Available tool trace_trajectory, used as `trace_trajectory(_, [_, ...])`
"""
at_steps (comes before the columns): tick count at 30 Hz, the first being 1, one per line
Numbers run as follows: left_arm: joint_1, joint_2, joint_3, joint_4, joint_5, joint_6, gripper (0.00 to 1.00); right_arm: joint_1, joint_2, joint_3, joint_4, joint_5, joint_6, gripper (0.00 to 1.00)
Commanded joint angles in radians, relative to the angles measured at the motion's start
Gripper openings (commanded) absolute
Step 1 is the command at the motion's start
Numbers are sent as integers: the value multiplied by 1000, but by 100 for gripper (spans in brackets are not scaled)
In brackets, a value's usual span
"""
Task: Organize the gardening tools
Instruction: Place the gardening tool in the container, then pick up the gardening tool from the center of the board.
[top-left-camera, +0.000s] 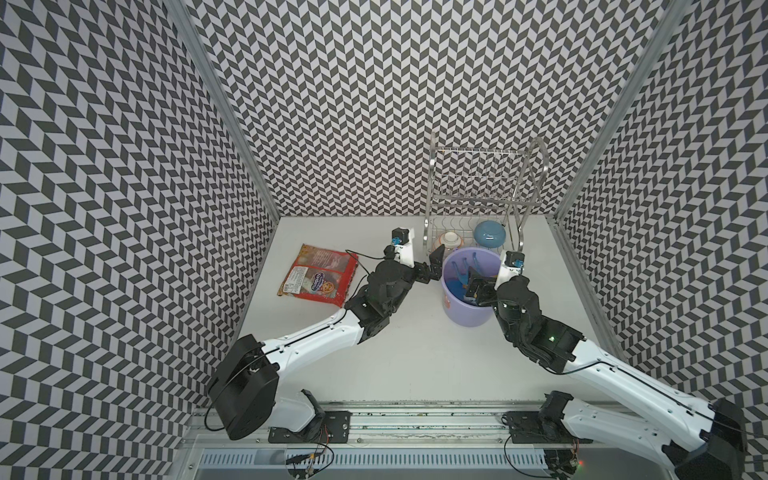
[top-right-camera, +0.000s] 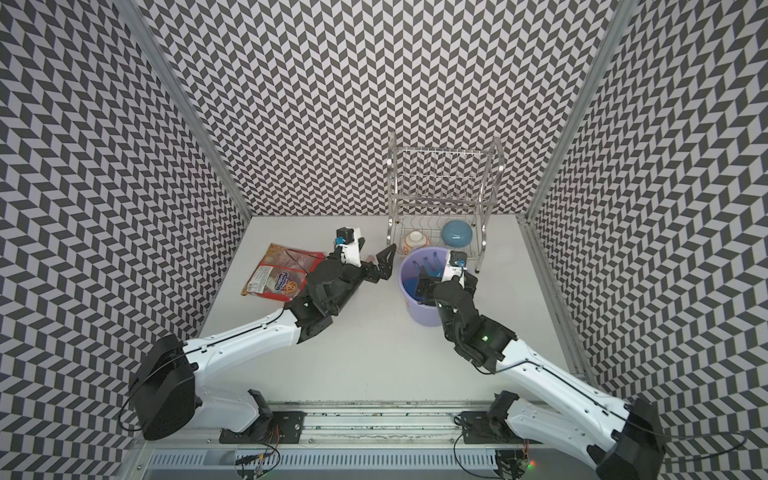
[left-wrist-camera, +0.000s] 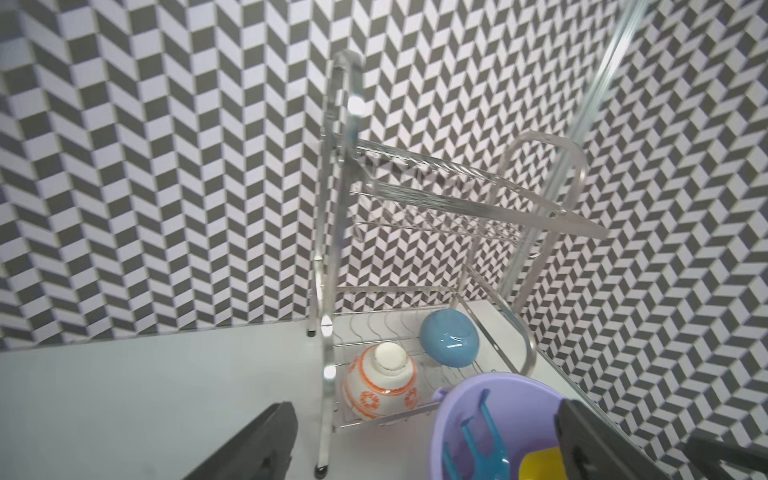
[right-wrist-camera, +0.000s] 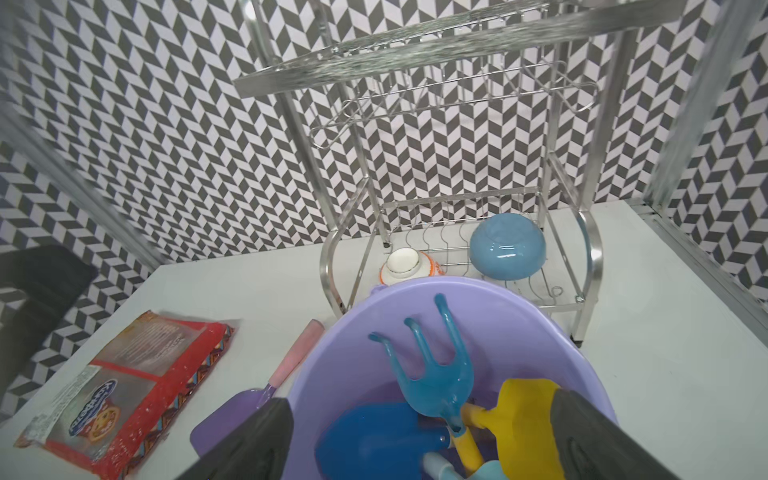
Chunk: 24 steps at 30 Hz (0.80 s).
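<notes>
Inside the lavender bucket (right-wrist-camera: 415, 286), from where I stand, four of the toy tools lie heaped together. The blue rake (right-wrist-camera: 436, 382) has its tines leaning up the inner wall and its yellow handle running down into the pile. The dark blue trowel (right-wrist-camera: 374, 436) lies on the bottom to one side of it and the yellow spade (right-wrist-camera: 523, 415) on the other. Only a bit of the pale blue shovel (right-wrist-camera: 440, 467) shows, under the rake's handle.

The fifth tool, the purple scoop (right-wrist-camera: 286, 370) with its pink handle, is outside. It lies flat on the white table (top-left-camera: 415, 353), just beside the bucket's outer wall, between the bucket and the red snack packet (top-left-camera: 320, 276). The packet itself lies well apart from the bucket.

The right gripper (top-left-camera: 476, 286) hangs in the bucket's mouth over the heap, jaws spread wide with nothing between them. The left gripper (top-right-camera: 388, 261) sits just beside the bucket on the packet's side, above the scoop, and its jaws are also wide apart and empty.

Behind the bucket, very near it, stands a steel dish rack (top-left-camera: 478, 187). On its bottom shelf sit an upturned blue bowl (top-left-camera: 490, 235) and a white and orange bowl (top-left-camera: 451, 240).
</notes>
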Motion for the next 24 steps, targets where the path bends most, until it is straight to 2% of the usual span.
trace_trajectory(1, [58,-78,-58,-96,-52,-90,100,7,72,80,42,-99,-67,100])
trace_trajectory(6, [161,-168,-128,-134,-57,-157,100,44,245,231,-28,-116,-101,100])
trace_trajectory(10, [254,-148,-111,-169,35,-179,100,57,329,314,-57,-115,-107,100])
trace_trajectory(17, [374,85,65,-315,219,-168,100,57,335,294,-14,-85,-84,100])
trace_trajectory(24, [396,357,274,-413,339,-119,100,55,326,271,-11,-26,-69,100])
